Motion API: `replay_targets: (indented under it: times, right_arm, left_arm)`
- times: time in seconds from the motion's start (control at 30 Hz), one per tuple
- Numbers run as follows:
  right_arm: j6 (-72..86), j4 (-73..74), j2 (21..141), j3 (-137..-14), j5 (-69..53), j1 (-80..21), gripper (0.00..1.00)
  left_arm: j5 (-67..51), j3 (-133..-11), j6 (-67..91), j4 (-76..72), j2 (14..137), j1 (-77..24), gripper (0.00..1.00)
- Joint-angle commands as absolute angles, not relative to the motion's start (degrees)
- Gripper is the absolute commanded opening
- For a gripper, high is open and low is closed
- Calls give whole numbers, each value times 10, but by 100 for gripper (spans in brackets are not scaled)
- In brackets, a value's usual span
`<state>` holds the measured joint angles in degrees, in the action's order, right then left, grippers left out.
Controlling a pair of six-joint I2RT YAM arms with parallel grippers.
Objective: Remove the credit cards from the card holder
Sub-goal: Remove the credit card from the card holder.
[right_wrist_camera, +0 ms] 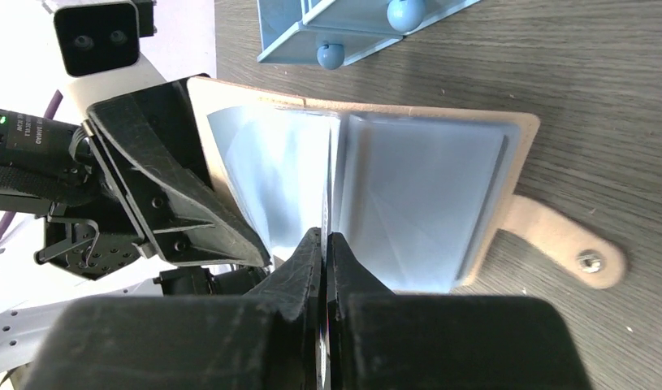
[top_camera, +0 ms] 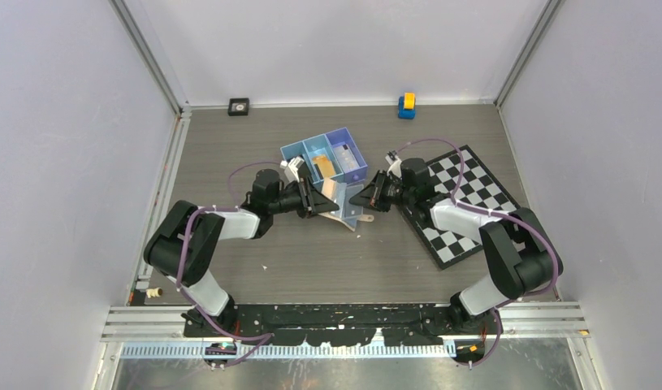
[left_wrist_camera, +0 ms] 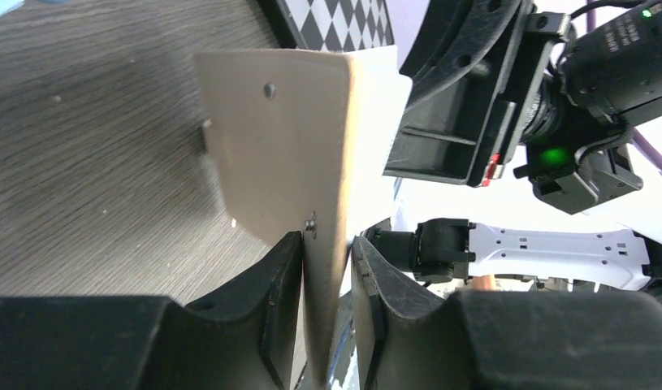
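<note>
- Your left end effector (top_camera: 319, 199) and right end effector (top_camera: 368, 197) face each other at the open tan card holder (top_camera: 337, 195), mid-counter (top_camera: 311, 260).
- A blue tray (top_camera: 293, 151) sits just behind them.
- A checkerboard (top_camera: 473, 183) lies under your right arm.
- A yellow-and-blue toy (top_camera: 406, 105) stands by the far wall.

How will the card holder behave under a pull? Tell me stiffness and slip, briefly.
The card holder probably flexes rather than stays rigid: its tan cover bows, opened like a book. Its glossy clear sleeves look slick, so the right tool, pinched on the thin middle leaf, may slip off. It looks thin, so probably light.
</note>
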<state>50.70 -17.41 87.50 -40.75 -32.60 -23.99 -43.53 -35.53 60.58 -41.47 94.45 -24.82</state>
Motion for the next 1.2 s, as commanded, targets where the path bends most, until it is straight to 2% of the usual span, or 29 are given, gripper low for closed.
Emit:
replay_targets:
  times: [0.0, 0.2, 0.4, 0.53, 0.67, 0.77, 0.93, 1.0, 1.17]
  right_arm:
    - [492, -185, 849, -410, -331, -239, 5]
    - [471, -136, 868, -435, -322, -253, 5]
    - [448, -73, 904, -467, -306, -262, 5]
    - [417, -24, 901, -490, -268, -282, 5]
    - [371, 79, 903, -528, -184, -316, 10]
    - [378, 71, 915, -529, -198, -320, 21]
    - [393, 35, 926, -522, -240, -320, 29]
    - [399, 21, 926, -518, -253, -320, 33]
    - [415, -23, 946, -513, -287, -320, 33]
  left_arm:
    - [-422, -377, 571, -369, 919, -243, 30]
    - [-429, -397, 558, -336, 941, -251, 48]
    - [-429, -420, 545, -301, 986, -253, 49]
    - [-411, -435, 514, -243, 986, -258, 56]
    - [-390, -456, 486, -179, 988, -267, 57]
    - [-406, -456, 504, -202, 1012, -268, 50]
    - [-421, -460, 528, -219, 1037, -268, 44]
    - [-415, -463, 520, -202, 1036, -268, 46]
    - [-403, -463, 512, -182, 1024, -268, 55]
